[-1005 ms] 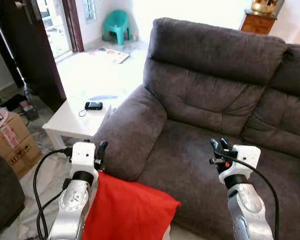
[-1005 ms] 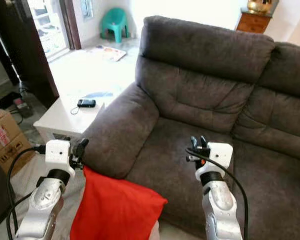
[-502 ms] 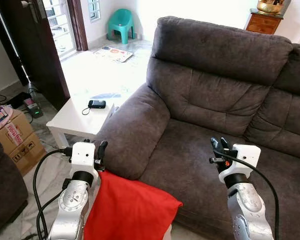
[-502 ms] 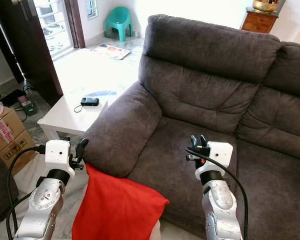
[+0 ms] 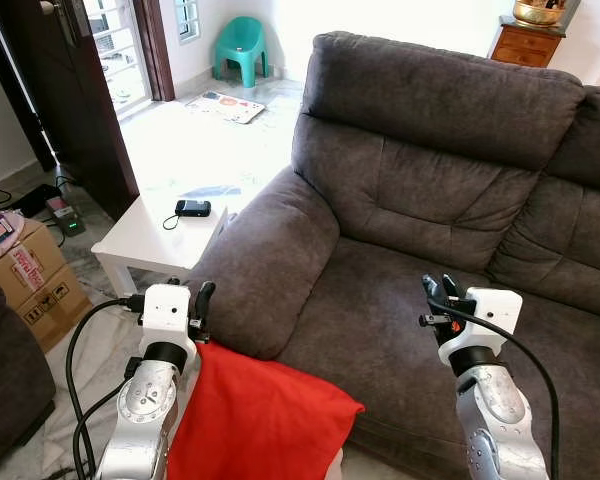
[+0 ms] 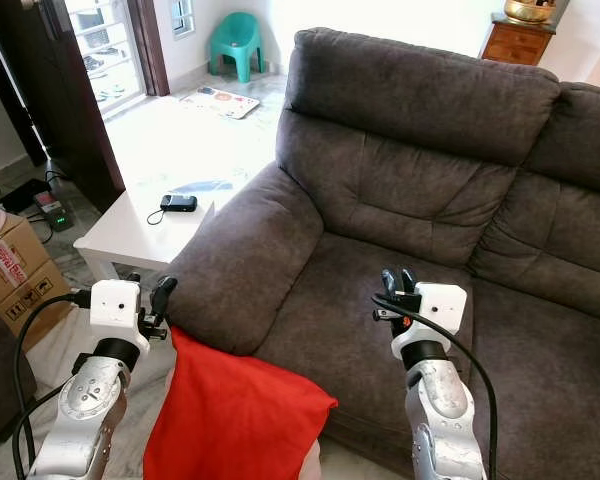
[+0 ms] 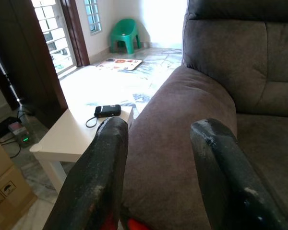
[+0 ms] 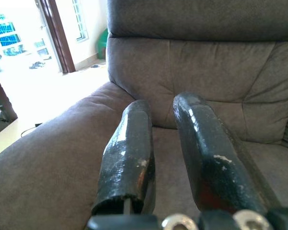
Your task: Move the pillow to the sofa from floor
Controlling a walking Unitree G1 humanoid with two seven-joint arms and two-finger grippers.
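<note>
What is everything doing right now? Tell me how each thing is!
Pillow: red, down low against the sofa front, not yet on the seat.
Sofa: seat bare.
Left pincer: open, by the armrest just above the pillow.
Right pincer: fingers slightly apart, holding nothing, above the seat.
Phone: lying flat on the white table.

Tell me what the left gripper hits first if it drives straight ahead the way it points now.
Most likely the sofa armrest: the left gripper points along its rounded top, with the white side table off to one side. Depth is unclear.
</note>
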